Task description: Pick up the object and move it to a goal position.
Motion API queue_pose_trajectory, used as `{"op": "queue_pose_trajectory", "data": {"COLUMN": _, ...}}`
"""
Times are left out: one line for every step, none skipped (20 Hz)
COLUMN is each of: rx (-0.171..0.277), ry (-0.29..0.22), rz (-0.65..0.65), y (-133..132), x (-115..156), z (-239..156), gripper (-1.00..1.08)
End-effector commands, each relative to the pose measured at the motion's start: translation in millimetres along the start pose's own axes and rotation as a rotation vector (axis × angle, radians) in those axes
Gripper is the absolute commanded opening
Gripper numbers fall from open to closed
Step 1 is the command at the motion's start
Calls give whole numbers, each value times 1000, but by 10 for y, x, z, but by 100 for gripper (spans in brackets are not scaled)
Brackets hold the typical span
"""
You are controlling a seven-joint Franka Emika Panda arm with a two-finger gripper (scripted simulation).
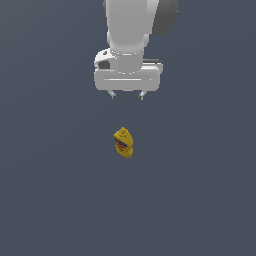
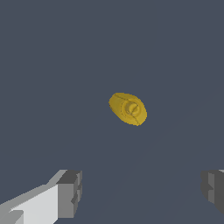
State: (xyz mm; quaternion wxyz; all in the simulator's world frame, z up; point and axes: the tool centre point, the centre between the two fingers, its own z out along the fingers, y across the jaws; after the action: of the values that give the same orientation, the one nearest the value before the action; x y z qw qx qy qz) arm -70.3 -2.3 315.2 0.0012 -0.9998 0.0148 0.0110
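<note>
Dark grey-blue table, plain and unmarked, filling both views edge to edge. White arm dropping in from the upper edge of the exterior view, thick, rounded, with a darker grey joint toward the exterior view's right. Below it, the white hand, pointing straight down, broad flat body, two short fingers spread apart with a clear gap between them and nothing held. In the wrist view, one finger white with a grey pad, the other a grey pad at the picture's edge, wide table showing between.

Small yellow squeeze bottle standing on the table, upright, tapered cap up, red-and-dark label on the side facing the exterior camera. Lower in the exterior view than the fingertips, apart from them, touching neither; roughly in line with the gap between the fingers, a touch toward the exterior view's left of its middle. Seen end-on from the wrist camera as a yellow oval with the round cap at its centre, clear of both fingers, beyond their tips.
</note>
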Motion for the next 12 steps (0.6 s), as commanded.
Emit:
{"op": "queue_pose_trajectory", "data": {"rx": 0, "ry": 0, "rz": 0, "y": 0, "x": 0, "z": 0, "gripper": 100}}
{"op": "queue_pose_trajectory", "data": {"rx": 0, "ry": 1, "rz": 0, "y": 1, "x": 3, "z": -2, "gripper": 100}}
{"op": "queue_pose_trajectory", "data": {"rx": -2, "ry": 4, "rz": -1, "y": 3, "x": 10, "z": -12, "gripper": 100}}
{"op": "queue_pose_trajectory", "data": {"rx": -5, "ry": 9, "rz": -3, "y": 6, "x": 21, "z": -27, "gripper": 100}}
{"op": "queue_pose_trajectory", "data": {"rx": -8, "ry": 15, "rz": -4, "y": 10, "x": 37, "z": -48, "gripper": 100}}
{"op": "queue_pose_trajectory", "data": {"rx": -13, "ry": 23, "rz": -6, "y": 15, "x": 56, "z": -75, "gripper": 100}}
{"op": "queue_pose_trajectory", "data": {"rx": -18, "ry": 32, "rz": -7, "y": 21, "x": 77, "z": -107, "gripper": 100}}
{"op": "queue_pose_trajectory", "data": {"rx": -22, "ry": 40, "rz": -7, "y": 25, "x": 93, "z": -133, "gripper": 100}}
{"op": "queue_pose_trajectory", "data": {"rx": -25, "ry": 45, "rz": -5, "y": 28, "x": 103, "z": -154, "gripper": 100}}
{"op": "queue_pose_trajectory", "data": {"rx": -27, "ry": 49, "rz": -3, "y": 30, "x": 109, "z": -169, "gripper": 100}}
{"op": "queue_pose_trajectory", "data": {"rx": -28, "ry": 50, "rz": -1, "y": 30, "x": 111, "z": -177, "gripper": 100}}
{"op": "queue_pose_trajectory", "data": {"rx": -28, "ry": 50, "rz": 0, "y": 30, "x": 111, "z": -178, "gripper": 100}}
